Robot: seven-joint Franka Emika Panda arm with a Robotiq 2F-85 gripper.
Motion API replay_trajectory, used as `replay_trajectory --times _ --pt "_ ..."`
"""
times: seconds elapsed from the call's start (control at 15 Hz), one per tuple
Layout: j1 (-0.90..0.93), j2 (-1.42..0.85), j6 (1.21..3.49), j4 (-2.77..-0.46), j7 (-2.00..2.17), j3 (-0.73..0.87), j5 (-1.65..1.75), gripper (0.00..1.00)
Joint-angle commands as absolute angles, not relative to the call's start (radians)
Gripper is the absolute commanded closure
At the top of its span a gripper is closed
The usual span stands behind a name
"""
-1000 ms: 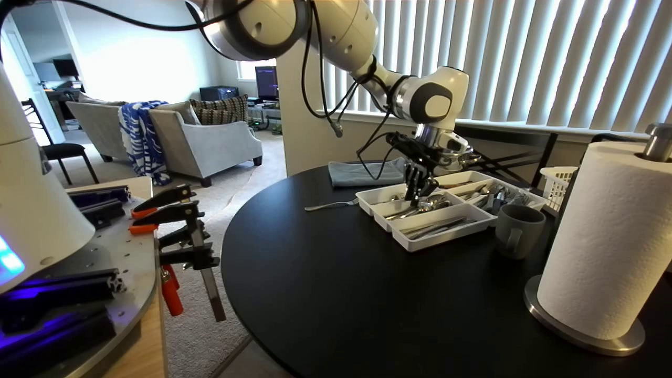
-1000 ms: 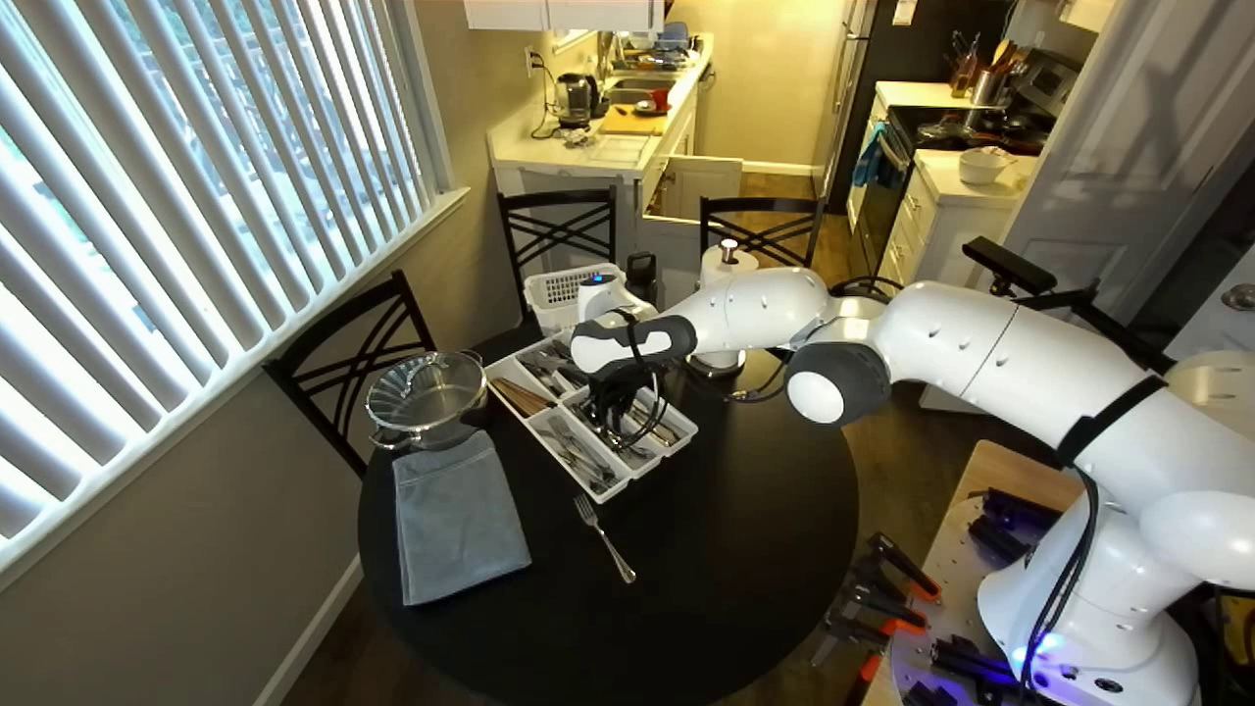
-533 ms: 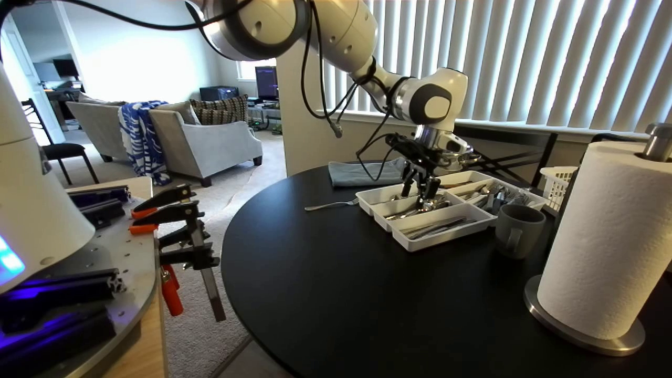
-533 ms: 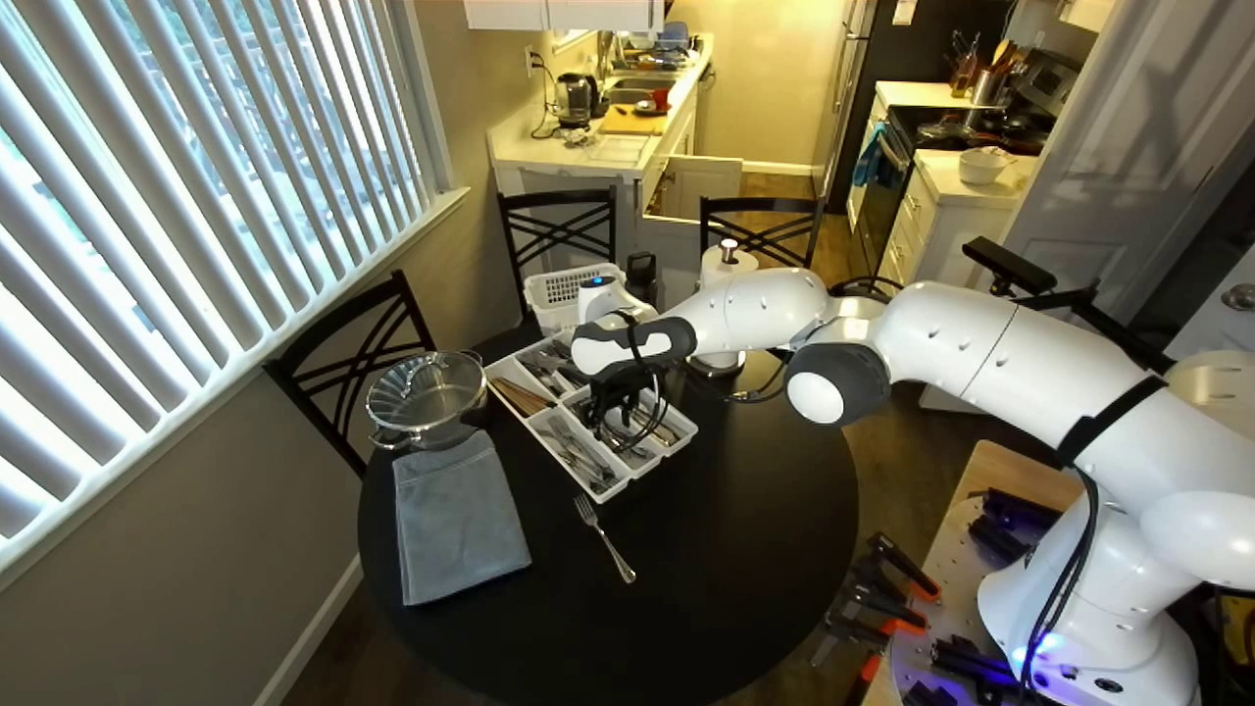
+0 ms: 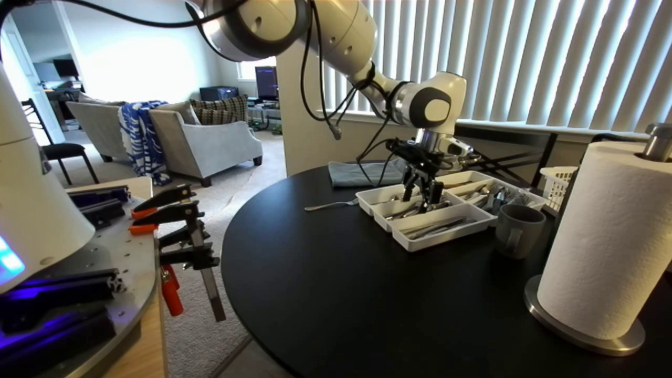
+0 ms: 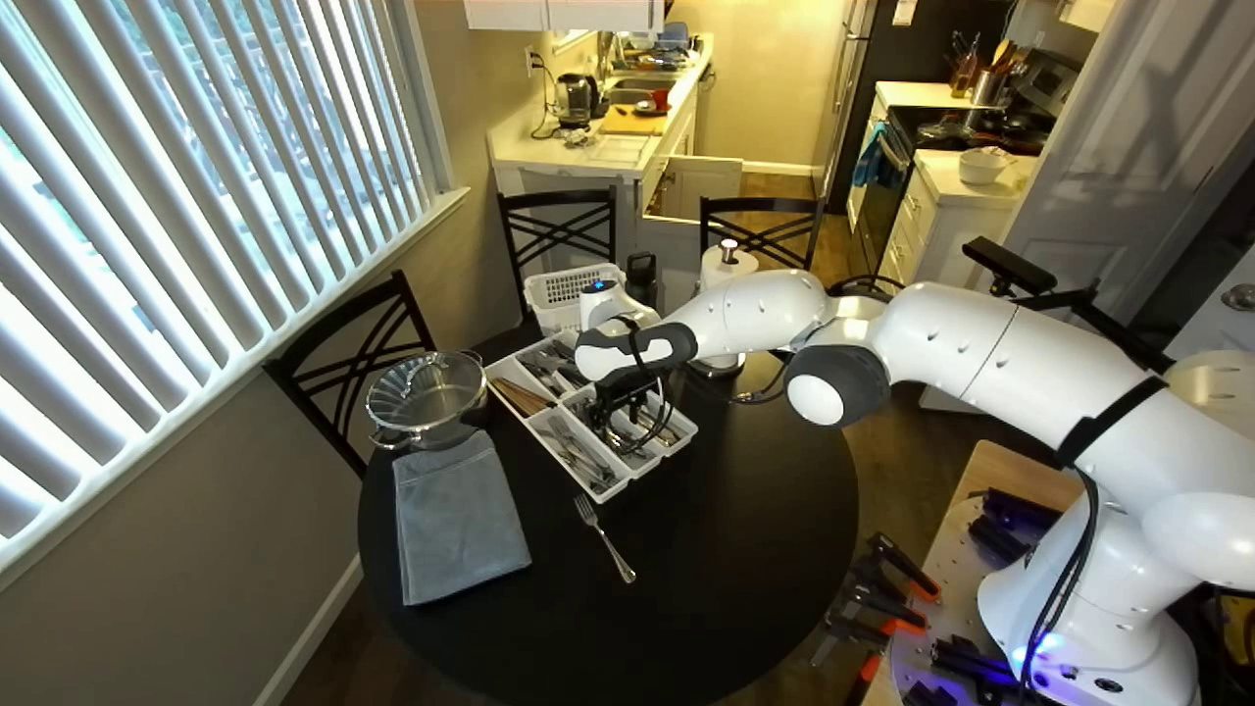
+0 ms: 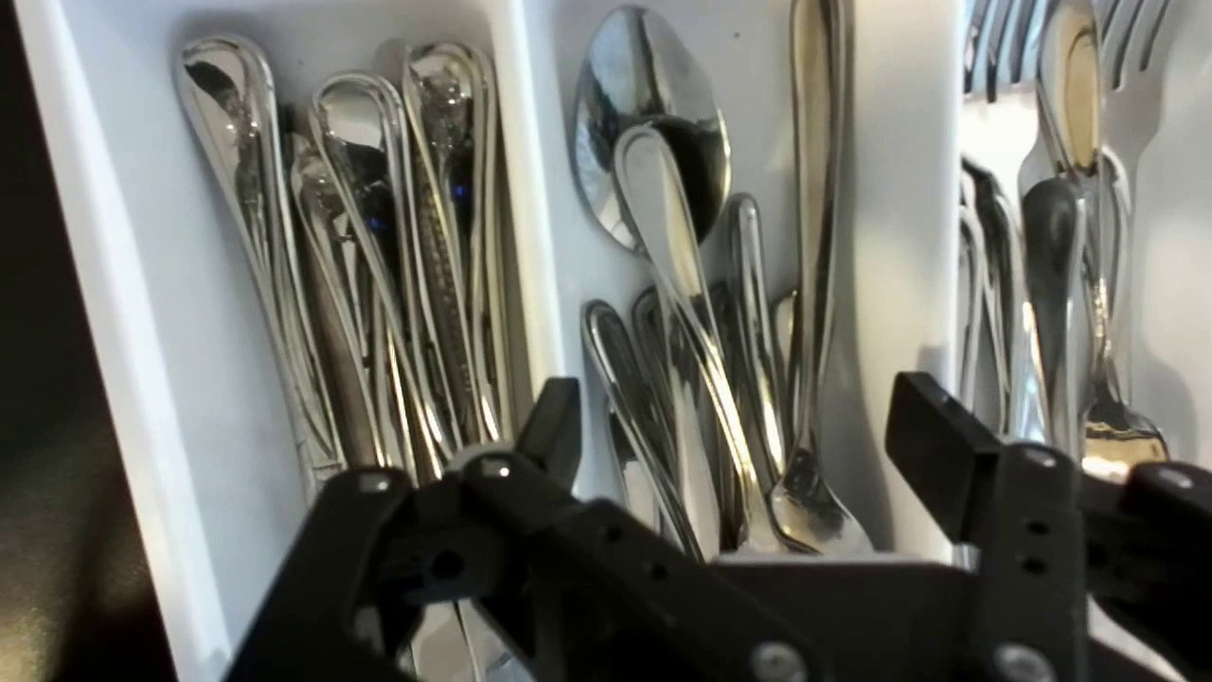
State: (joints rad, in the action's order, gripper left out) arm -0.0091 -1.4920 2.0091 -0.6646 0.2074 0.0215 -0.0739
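the hand (image 7: 737, 431), in the wrist view, hangs over the middle compartment of a cutlery tray (image 5: 451, 233), its 2 black fingers spread and nothing pinched between them; whether either fingertip touches the tray cannot be told. the spoons (image 7: 632, 80) lie heaped in that compartment, below the gap between the fingers, which stand roughly over the dividers at either side. the dividers presumably serve to sort utensils by kind: probable knives (image 7: 379, 218) at the left of the wrist view, forks (image 7: 1133, 99) among other pieces at the right. most pieces lie lengthwise, likely because the slots are long and narrow. a loose fork (image 6: 610, 545) rests outside, on the bench (image 5: 357, 294), just beside a tray corner, tines toward the tray. a cloth (image 6: 461, 520) lies folded flat nearby, perhaps to keep it compact. materials: the tray is smooth, white and thin-walled, seemingly plastic; the cutlery is mirror-bright metal, with oval bowls, tapering handles and, on the knives, raised borders. the bench is round, dark and faintly glossy; the cloth, gray and soft-looking. a matte gray mug (image 5: 518, 231) carries a looped handle, and a paper roll (image 5: 598, 241), a faintly textured white cylinder, is held upright by a metal post on a disc base.
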Motion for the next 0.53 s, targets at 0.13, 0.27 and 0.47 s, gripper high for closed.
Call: replay_trajectory --times 0.13,0.27,0.47 --pt "0.005 -1.492 2.058 -0.695 0.216 0.039 -0.043 0.59" --pt "0.015 -1.492 2.100 -0.694 0.200 0.046 -0.026 0.72" --pt "0.039 -1.493 2.182 -0.698 0.190 0.063 0.012 0.92"
